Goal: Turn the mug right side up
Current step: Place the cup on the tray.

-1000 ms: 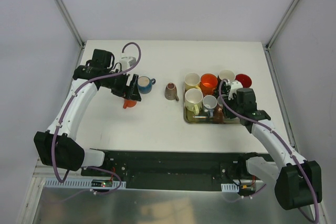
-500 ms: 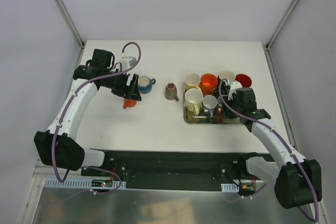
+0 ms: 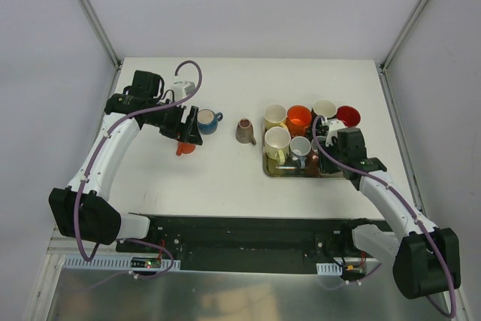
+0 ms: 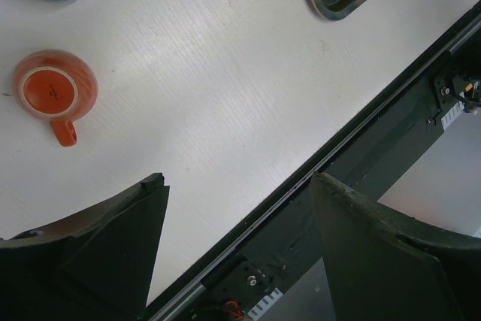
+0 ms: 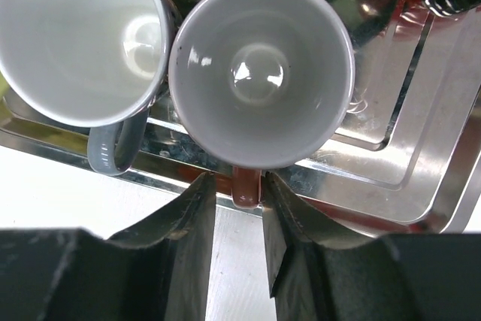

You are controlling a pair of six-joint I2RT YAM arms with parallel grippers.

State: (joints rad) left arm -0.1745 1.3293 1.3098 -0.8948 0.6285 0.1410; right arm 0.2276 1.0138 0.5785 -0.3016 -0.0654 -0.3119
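Observation:
A brown mug (image 5: pixel 261 73) with a white inside stands upright at the front edge of the steel tray (image 5: pixel 421 140). Its handle (image 5: pixel 246 186) points at my right gripper (image 5: pixel 239 186). The jaws straddle that handle: the right finger touches it and a small gap shows on the left, and the gripper is closing. An orange mug (image 4: pixel 54 89) (image 3: pixel 185 148) stands upside down on the table below my left gripper (image 4: pixel 234 182), which is wide open and holds nothing. A taupe mug (image 3: pixel 244 131) also stands upside down at mid-table.
A grey mug (image 5: pixel 75 35) stands close against the brown one on its left. The tray (image 3: pixel 267 171) holds several more upright mugs. A blue mug (image 3: pixel 207 119) stands upside down next to the left gripper. The black base rail (image 4: pixel 361 155) runs along the near table edge.
The right wrist has edged very slightly toward the near edge. The left arm and the mugs on the table have not moved.

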